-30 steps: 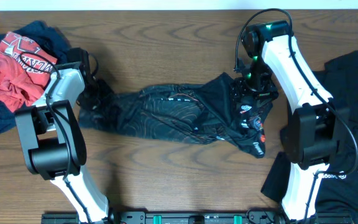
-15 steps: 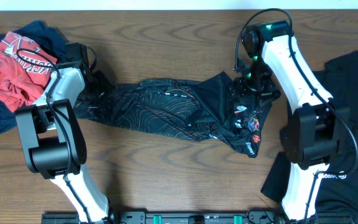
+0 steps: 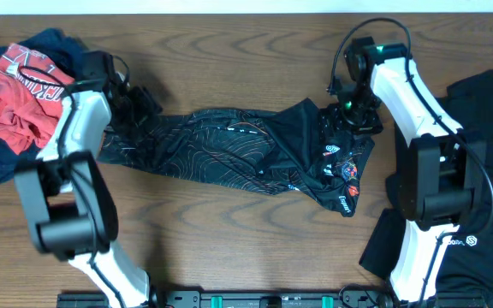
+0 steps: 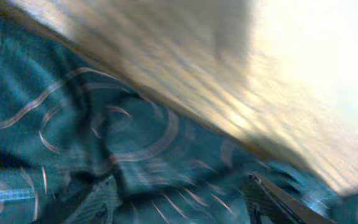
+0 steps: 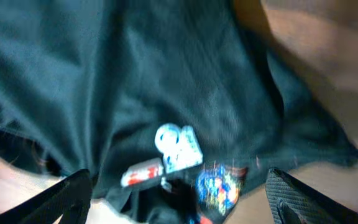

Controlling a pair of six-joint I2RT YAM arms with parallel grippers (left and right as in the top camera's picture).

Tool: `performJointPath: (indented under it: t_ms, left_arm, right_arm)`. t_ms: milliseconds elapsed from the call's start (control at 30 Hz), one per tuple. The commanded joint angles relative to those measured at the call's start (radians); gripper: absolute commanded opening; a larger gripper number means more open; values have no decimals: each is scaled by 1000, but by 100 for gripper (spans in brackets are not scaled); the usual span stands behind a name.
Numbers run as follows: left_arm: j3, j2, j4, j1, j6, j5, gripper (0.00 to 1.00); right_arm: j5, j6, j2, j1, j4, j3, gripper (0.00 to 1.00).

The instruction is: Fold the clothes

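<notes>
Flattening step: jersey (image 3: 246,154) lies stretched between left gripper (image 3: 133,104) (jaws indiscernible) and right gripper (image 3: 347,118) (jaws wide); next, probably regrip an edge.

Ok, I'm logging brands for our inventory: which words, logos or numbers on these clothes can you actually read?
On the red shirt: white lettering, too crumpled and small to read.
On the jersey: sponsor logos, blurred, unreadable in both the overhead and right wrist views.
On the black garment: white mark, too small to read.
Nothing can be quoted.
</notes>
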Motion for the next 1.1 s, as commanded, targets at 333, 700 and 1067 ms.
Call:
performJointPath:
  t_ms: [333, 700, 1067]
  left_arm:
    - [30, -87, -77, -117, 16, 100, 70]
    - [30, -87, -76, -152, 22, 96, 70]
    - [30, -87, -76, -152, 21, 96, 71]
  right_arm:
    - [-70, -52, 254, 8, 304, -28, 80]
    - [-82, -61, 277, 11, 352, 44, 84]
    - [-119, -69, 311, 35, 368, 41, 3]
